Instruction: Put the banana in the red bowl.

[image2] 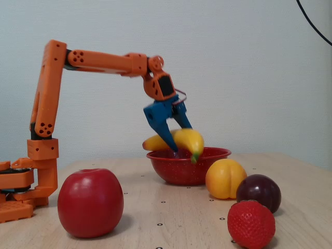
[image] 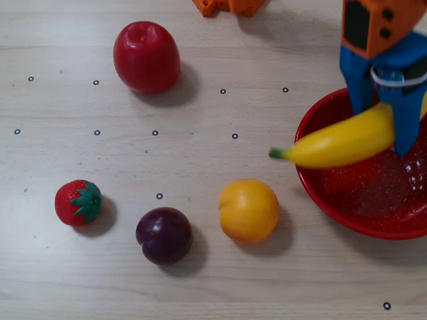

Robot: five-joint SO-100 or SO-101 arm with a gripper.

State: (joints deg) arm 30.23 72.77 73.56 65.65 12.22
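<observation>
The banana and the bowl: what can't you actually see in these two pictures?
- Banana: its far end is cut off by the overhead view's right edge.
- Red bowl: right side cut off by the overhead view's edge.
- Bowl's inside: hidden by its own wall in the fixed view, so contact is unclear.

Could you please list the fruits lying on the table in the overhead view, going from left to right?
Strawberry → red apple → dark plum → yellow-orange peach.

Banana (image: 337,141) above bowl's (image: 333,203) left rim, overhead view
</observation>
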